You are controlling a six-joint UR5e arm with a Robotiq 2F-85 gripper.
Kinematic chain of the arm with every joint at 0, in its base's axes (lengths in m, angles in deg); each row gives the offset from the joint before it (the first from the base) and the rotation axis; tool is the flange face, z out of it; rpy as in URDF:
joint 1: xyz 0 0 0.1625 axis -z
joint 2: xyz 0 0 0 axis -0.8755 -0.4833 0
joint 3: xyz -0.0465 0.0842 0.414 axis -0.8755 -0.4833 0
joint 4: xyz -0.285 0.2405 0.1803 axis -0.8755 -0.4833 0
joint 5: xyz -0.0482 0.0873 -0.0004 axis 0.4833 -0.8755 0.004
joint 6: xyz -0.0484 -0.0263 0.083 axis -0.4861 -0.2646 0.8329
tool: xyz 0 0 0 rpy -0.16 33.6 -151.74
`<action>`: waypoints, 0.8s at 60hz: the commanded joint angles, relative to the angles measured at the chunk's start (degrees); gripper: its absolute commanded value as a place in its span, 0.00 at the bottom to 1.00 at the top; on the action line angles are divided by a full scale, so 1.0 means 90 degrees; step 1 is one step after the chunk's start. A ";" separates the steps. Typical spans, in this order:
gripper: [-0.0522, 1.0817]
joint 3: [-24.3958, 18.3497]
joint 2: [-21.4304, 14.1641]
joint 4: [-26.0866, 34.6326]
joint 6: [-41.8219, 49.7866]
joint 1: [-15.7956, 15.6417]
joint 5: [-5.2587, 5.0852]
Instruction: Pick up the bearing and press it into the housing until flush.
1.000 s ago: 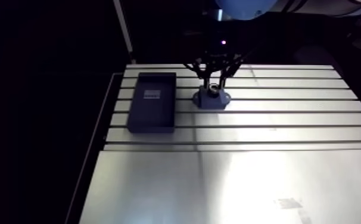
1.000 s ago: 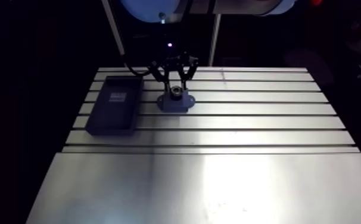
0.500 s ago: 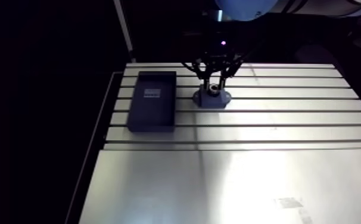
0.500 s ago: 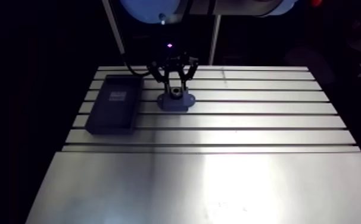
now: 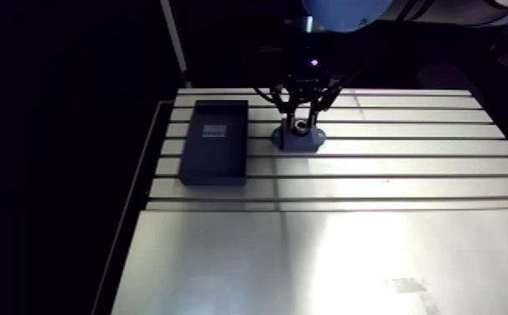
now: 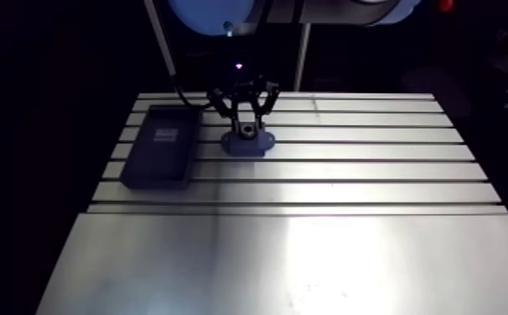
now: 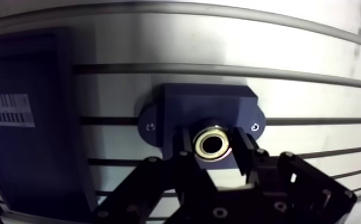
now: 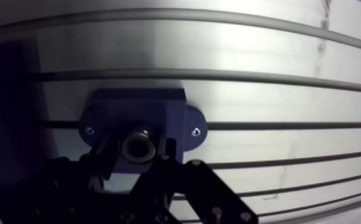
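Over the housing (image 7: 207,104), the end effector (image 7: 212,146) clamps the bearing (image 7: 202,145); dark tray (image 7: 28,161) just beside.

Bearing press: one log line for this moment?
step: press-in | gripper: shut on bearing | bearing: at housing bore | flush: cannot tell | tray: beside housing

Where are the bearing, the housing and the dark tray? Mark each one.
bearing (image 7: 212,143), wrist view, at the bore in the middle of its shiny ring.
housing (image 7: 207,102), wrist view, on its flat blue top face.
dark tray (image 5: 214,160), arm view, on its bare floor beside the label.
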 commanded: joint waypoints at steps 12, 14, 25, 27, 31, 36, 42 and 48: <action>0.58 0.0006 0.0010 -0.0023 0.0010 -0.0001 0.0002; 0.58 0.0015 0.0010 -0.0023 0.0001 -0.0001 0.0002; 0.58 0.0036 0.0010 -0.0032 0.0010 0.0008 0.0002; 0.58 0.0036 0.0010 -0.0032 0.0010 0.0009 0.0002; 0.58 0.0036 0.0010 -0.0032 0.0019 0.0009 0.0002; 0.58 0.0036 0.0010 -0.0042 0.0019 0.0009 0.0002; 0.58 0.0036 0.0020 -0.0042 0.0028 0.0009 0.0002; 0.48 0.0036 0.0046 -0.0042 0.0012 0.0009 0.0002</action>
